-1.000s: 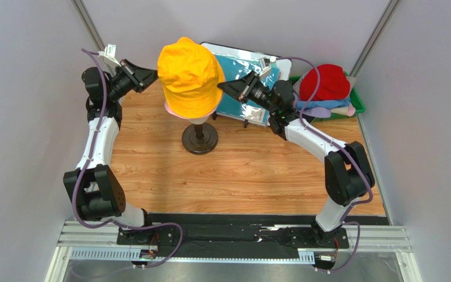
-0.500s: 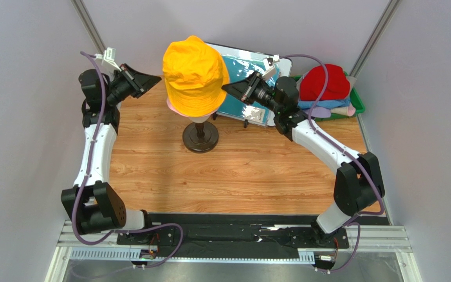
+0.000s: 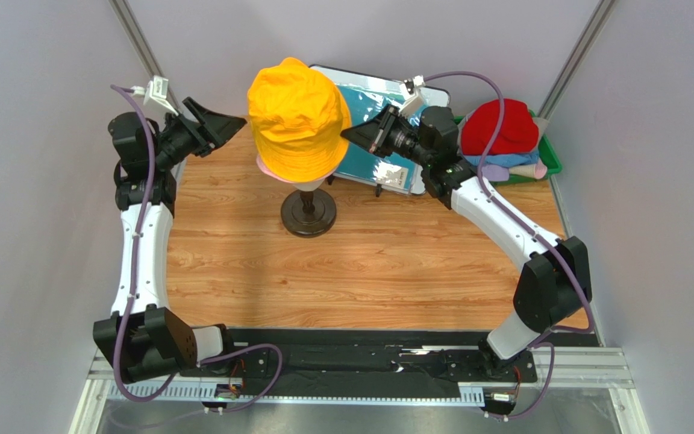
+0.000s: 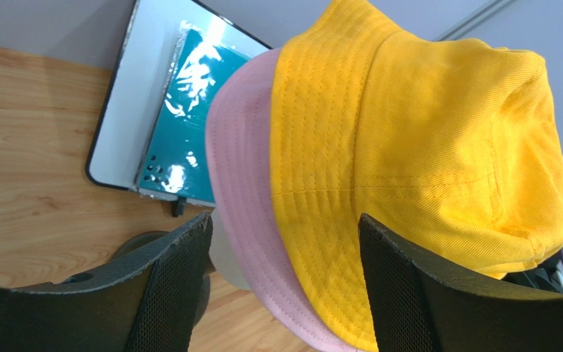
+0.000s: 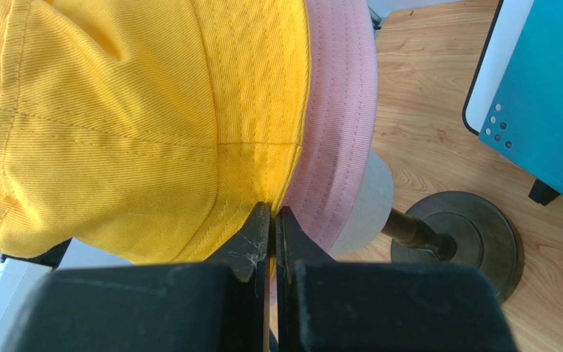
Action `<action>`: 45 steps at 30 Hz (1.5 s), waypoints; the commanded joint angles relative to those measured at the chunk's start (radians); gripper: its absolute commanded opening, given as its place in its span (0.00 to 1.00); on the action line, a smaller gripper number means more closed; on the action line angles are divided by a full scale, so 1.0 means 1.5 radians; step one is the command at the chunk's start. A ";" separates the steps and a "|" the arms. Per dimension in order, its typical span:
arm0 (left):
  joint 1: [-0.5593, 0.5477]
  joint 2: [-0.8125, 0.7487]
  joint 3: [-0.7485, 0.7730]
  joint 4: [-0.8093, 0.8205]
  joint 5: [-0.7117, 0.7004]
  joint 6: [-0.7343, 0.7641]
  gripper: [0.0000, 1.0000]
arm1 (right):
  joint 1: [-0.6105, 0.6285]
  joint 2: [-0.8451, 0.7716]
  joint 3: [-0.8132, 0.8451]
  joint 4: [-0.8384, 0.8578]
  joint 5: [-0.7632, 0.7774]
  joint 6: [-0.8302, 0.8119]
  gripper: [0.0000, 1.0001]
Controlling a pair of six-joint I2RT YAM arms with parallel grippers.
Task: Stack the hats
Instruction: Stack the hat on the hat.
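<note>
Clerk: Left gripper (image 3: 229,122), far left: fingers spread wide, nothing between, standing just beside orange-yellow hat (image 3: 296,113).
Checker: Noted. Centre?
Clerk: Orange-yellow hat seated over pink hat (image 4: 242,183), both on mannequin head (image 5: 365,199); pink brim showing below. Two stacked, so judged early in task.
Checker: Right gripper (image 5: 273,218)?
Clerk: Fingers pressed together, tips at orange-yellow brim edge; cannot tell whether cloth caught between.
Checker: Far right?
Clerk: Red hat (image 3: 502,125) topping pile in green tray (image 3: 551,163), well apart from mannequin head.
Checker: Handling?
Clerk: Likely light, soft, floppy, not fragile; prone to sagging and folding. Best taken by brim edge, opposite sides, one side per gripper, to keep crown open while lowering over those already stacked.
</note>
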 commanded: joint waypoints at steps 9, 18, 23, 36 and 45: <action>0.007 -0.072 0.045 -0.149 -0.156 0.162 0.89 | 0.007 0.011 0.071 -0.159 0.062 -0.118 0.18; 0.006 -0.088 0.044 -0.166 -0.188 0.204 0.90 | 0.006 0.016 0.097 -0.196 0.088 -0.160 0.44; -0.004 -0.097 0.050 -0.180 -0.208 0.225 0.90 | 0.000 0.019 0.101 -0.200 0.092 -0.166 0.66; -0.049 -0.148 0.051 -0.209 -0.288 0.271 0.90 | -0.065 -0.038 0.078 -0.186 0.064 -0.179 1.00; -0.151 -0.162 0.059 -0.208 -0.322 0.280 0.90 | -0.047 0.030 0.158 -0.231 0.199 -0.213 0.98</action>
